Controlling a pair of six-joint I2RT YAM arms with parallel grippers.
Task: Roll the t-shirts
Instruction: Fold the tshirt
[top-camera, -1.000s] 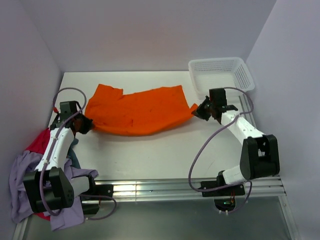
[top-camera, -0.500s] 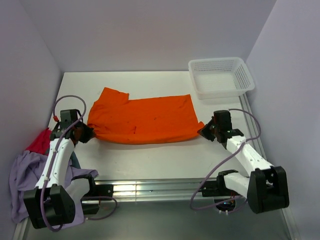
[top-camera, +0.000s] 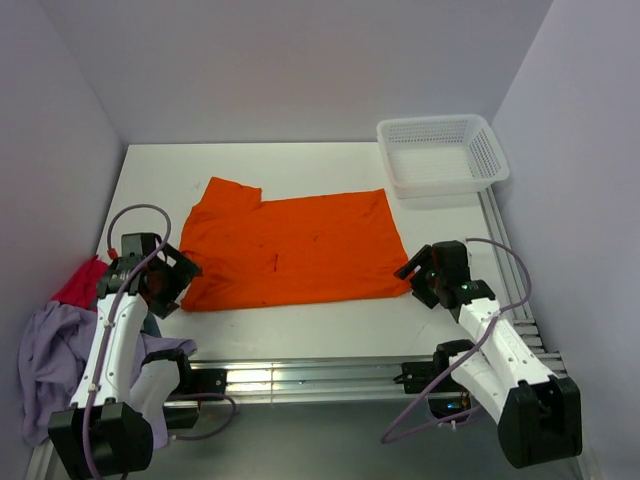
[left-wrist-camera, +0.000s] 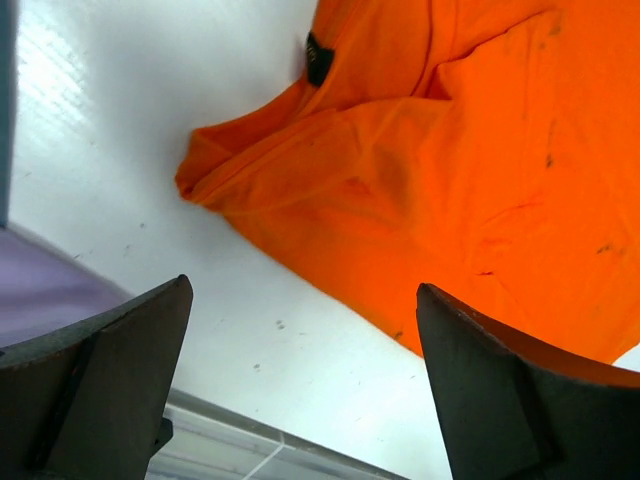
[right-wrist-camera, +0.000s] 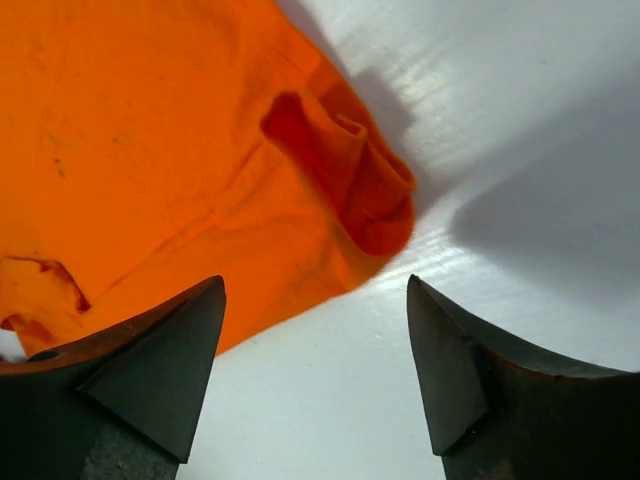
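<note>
An orange t-shirt (top-camera: 290, 250) lies spread flat across the middle of the white table. My left gripper (top-camera: 178, 278) stands open just off the shirt's near-left corner, with nothing between its fingers. In the left wrist view that corner of the orange t-shirt (left-wrist-camera: 440, 170) is bunched and lies beyond the open left gripper (left-wrist-camera: 303, 300). My right gripper (top-camera: 418, 270) is open beside the near-right corner. The right wrist view shows a curled fold of the orange t-shirt (right-wrist-camera: 350, 180) ahead of the empty right gripper (right-wrist-camera: 315, 295). A lavender t-shirt (top-camera: 55, 355) and a red one (top-camera: 80, 285) are heaped at the left.
A white mesh basket (top-camera: 442, 155) stands at the back right corner of the table (top-camera: 300, 325). The heap of spare shirts hangs over the table's left edge around the left arm's base. A metal rail (top-camera: 330, 375) runs along the near edge. Walls close in on both sides.
Both arms dragged the orange shirt toward the near edge, stretching it flat, then both grippers opened and let go of its corners. The shirt now rests on the table.
</note>
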